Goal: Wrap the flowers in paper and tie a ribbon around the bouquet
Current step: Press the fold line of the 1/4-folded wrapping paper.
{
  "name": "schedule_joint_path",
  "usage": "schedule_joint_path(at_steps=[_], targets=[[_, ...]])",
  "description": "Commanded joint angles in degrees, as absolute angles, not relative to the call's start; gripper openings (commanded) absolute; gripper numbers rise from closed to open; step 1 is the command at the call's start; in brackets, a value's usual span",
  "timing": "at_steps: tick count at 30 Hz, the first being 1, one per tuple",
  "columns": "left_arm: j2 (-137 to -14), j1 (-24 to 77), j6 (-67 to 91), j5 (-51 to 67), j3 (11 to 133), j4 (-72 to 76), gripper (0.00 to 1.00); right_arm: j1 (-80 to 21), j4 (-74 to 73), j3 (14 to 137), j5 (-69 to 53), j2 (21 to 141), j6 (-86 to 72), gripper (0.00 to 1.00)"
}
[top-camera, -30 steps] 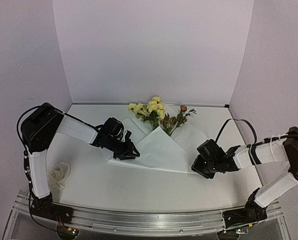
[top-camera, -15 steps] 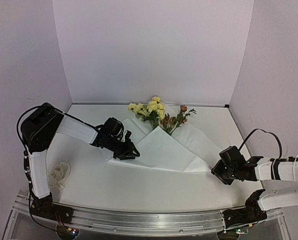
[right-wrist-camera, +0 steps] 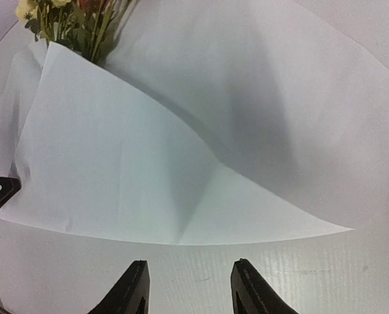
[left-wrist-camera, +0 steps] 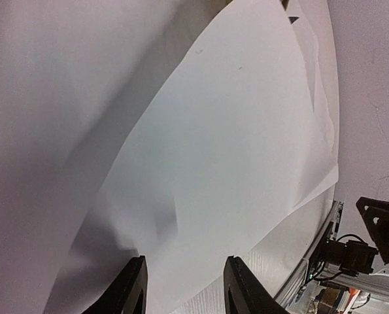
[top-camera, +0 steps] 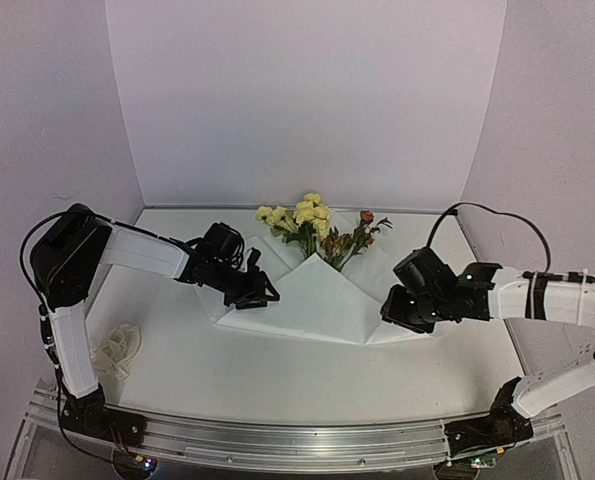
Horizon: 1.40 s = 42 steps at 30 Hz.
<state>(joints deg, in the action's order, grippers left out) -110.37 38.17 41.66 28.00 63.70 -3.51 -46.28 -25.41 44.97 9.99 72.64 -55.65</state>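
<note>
From my remote station I see the paper (top-camera: 317,300) folded over the flowers (top-camera: 307,218) at the middle of the table (top-camera: 277,375), blooms poking out at its far edge. My left gripper (left-wrist-camera: 184,291) hangs released over the sheet's left edge, my right gripper (right-wrist-camera: 191,291) likewise released near its right corner. The ribbon (top-camera: 117,347) lies heaped by the left arm's base.

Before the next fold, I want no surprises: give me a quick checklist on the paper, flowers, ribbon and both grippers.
1. Paper folded over stems: ok.
2. Flowers poking out the far end: ok.
3. Left gripper open, empty, at paper's left edge: ok.
4. Right gripper open, empty, short of paper's near edge: ok.
5. Ribbon off the paper, beside left arm: ok.
6. Stems straight under the fold: cannot tell.
</note>
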Motion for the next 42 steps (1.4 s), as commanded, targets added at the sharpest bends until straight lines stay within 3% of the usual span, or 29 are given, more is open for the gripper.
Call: schedule_joint_path(at_steps=[1,8,16,42], targets=[[-104.6,38.6,39.9,27.7,67.2,-4.5,0.43,-49.5,-25.9,52.0,9.8,83.7,-52.6,0.43],[-104.0,44.3,40.5,28.2,67.2,-4.9,0.43,-49.6,-19.8,55.4,5.4,95.3,-53.4,0.41],[-105.7,49.7,42.8,29.1,66.7,-2.5,0.42,-49.6,-18.8,55.5,6.3,99.7,-54.0,0.40],[-114.6,53.2,42.7,30.0,70.8,-1.8,0.37,-49.6,-17.2,47.8,11.6,95.3,-63.6,0.39]])
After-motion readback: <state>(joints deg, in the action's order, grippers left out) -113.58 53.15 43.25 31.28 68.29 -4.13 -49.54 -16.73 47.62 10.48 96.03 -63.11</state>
